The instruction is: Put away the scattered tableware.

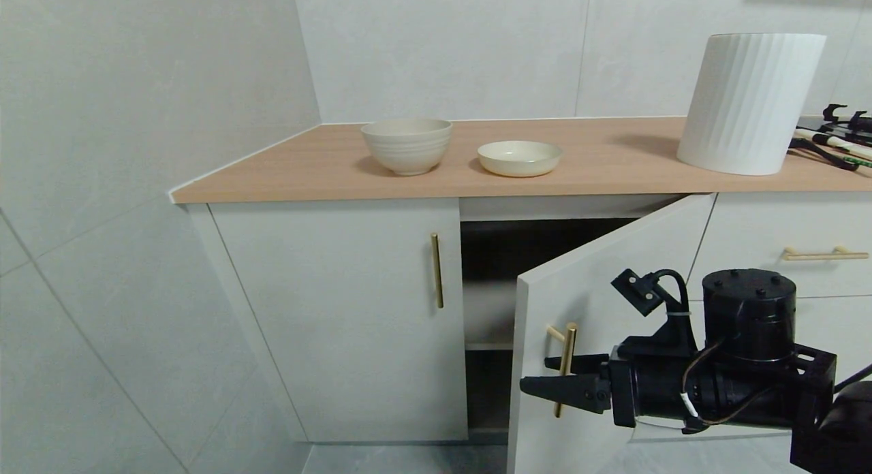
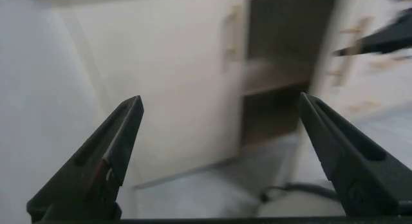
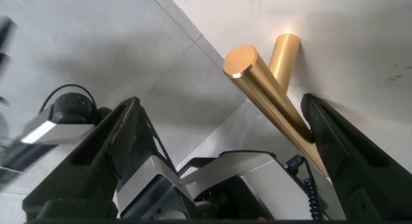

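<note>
Wooden countertop [image 1: 613,154] between tiled walls [image 1: 443,45], with bowl [image 1: 407,145], shallow dish [image 1: 519,158], ribbed cylinder [image 1: 749,99]

Pale tiled walls [image 1: 136,120], wood tabletop [image 1: 613,147] in the corner, white cabinet [image 1: 334,317] below, right door [image 1: 599,270] swung open, brass handles [image 1: 437,270], shelf [image 1: 487,317] inside, grey floor [image 1: 409,460]

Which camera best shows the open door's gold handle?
The right wrist view: the handle is close up inside the open right gripper. The head view has it small, partly behind the gripper; the left wrist view blurs it.
</note>
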